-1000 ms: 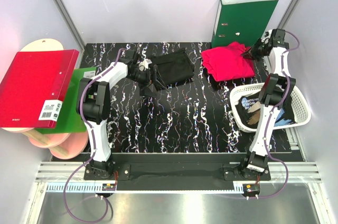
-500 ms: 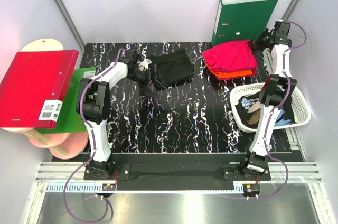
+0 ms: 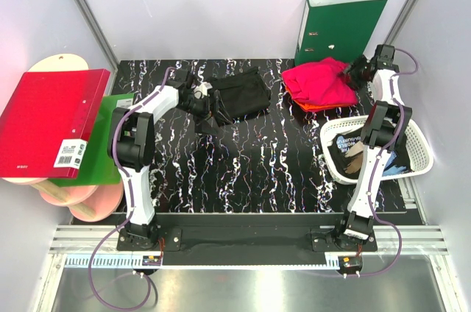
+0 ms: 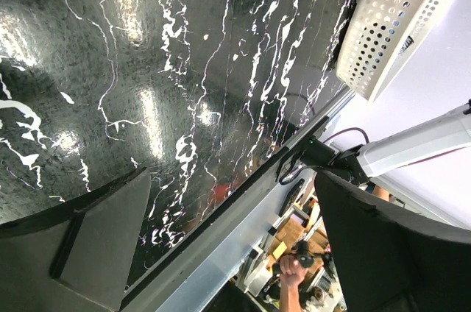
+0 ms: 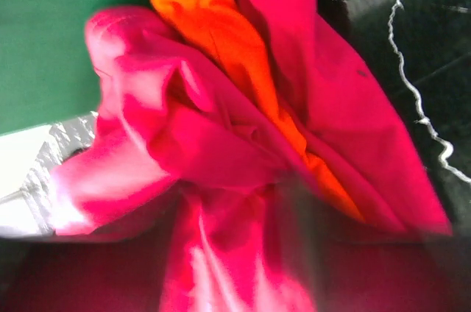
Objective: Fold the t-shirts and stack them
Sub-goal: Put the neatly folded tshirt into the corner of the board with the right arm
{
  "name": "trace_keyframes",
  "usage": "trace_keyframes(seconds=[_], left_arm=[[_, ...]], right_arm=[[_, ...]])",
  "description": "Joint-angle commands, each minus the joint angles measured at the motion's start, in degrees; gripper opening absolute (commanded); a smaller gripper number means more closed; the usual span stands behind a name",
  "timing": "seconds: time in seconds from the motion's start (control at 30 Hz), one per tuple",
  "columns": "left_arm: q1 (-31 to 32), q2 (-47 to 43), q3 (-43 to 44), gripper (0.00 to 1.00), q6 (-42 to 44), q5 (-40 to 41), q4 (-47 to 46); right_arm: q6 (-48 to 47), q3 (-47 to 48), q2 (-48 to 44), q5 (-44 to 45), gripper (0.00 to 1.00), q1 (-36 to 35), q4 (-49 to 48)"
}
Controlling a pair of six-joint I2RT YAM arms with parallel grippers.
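A folded black t-shirt lies at the back middle of the table. My left gripper hovers by its left edge, open; in the left wrist view its fingers stand wide apart over bare table with nothing between them. A crimson-pink t-shirt lies bunched at the back right over an orange layer. My right gripper is at its right edge. Crimson cloth and an orange fold fill the blurred right wrist view, the jaws apart at the bottom. Another black printed t-shirt lies in the basket.
A white lattice basket stands at the right edge, also seen as a basket in the left wrist view. A green binder stands upright behind the crimson shirt. A red binder and a green one lie off the table's left side.
My right gripper lifted the crimson shirt's right edge up and back, baring the orange layer, then came back down and left; the cloth lies lower now. The left arm has not moved.
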State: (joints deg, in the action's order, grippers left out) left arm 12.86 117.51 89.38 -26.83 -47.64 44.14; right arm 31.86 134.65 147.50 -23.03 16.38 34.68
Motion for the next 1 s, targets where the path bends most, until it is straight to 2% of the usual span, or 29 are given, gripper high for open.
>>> trace_keyframes(seconds=[0.0,0.03,0.2,0.3,0.37,0.43,0.5,0.53,0.6,0.73,0.83,0.97], left_arm=[[0.2,0.3,2.6,0.99,0.6,-1.7,0.1],[0.2,0.5,2.6,0.99,0.7,-1.8,0.1],[0.2,0.8,3.0,0.99,0.6,-1.7,0.2],[0.2,1.2,3.1,0.99,0.4,-1.8,0.1],[0.3,1.6,3.3,0.99,0.2,-1.9,0.1],[0.4,1.8,3.3,0.99,0.0,-1.8,0.0],[0.4,1.8,3.4,0.99,0.0,-1.9,0.0],[0.4,1.8,3.3,0.99,0.1,-2.1,0.0],[0.4,1.8,3.3,0.99,0.1,-2.0,0.0],[0.4,1.7,3.0,0.99,0.5,-2.2,0.0],[0.4,1.6,2.8,0.99,0.6,-2.2,0.2],[0.2,1.7,2.8,0.99,1.0,-2.4,0.3]], right_arm=[[-4.7,-1.9,-7.5,3.9,0.92,-0.6,2.1],[-5.2,-4.3,-9.3,7.0,0.99,-0.9,1.5],[-9.4,-10.1,-22.1,13.0,1.00,-3.1,-2.0],[-7.9,-11.6,-25.9,10.2,1.00,-3.5,-3.3],[-5.4,-14.2,-27.9,5.1,0.95,-3.6,-6.4],[-1.9,-18.8,-28.7,-0.5,0.68,-3.8,-12.5],[1.2,-21.3,-28.1,-4.7,0.20,-3.9,-17.0],[3.2,-21.4,-27.4,-6.8,0.00,-4.0,-17.4],[5.5,-21.4,-24.6,-10.4,0.00,-4.2,-19.9],[15.6,-20.7,-17.4,-23.0,0.00,-4.6,-26.8],[20.9,-19.8,-12.1,-27.3,0.00,-5.1,-32.0],[25.5,-14.8,-2.7,-30.7,0.00,-5.5,-32.7]])
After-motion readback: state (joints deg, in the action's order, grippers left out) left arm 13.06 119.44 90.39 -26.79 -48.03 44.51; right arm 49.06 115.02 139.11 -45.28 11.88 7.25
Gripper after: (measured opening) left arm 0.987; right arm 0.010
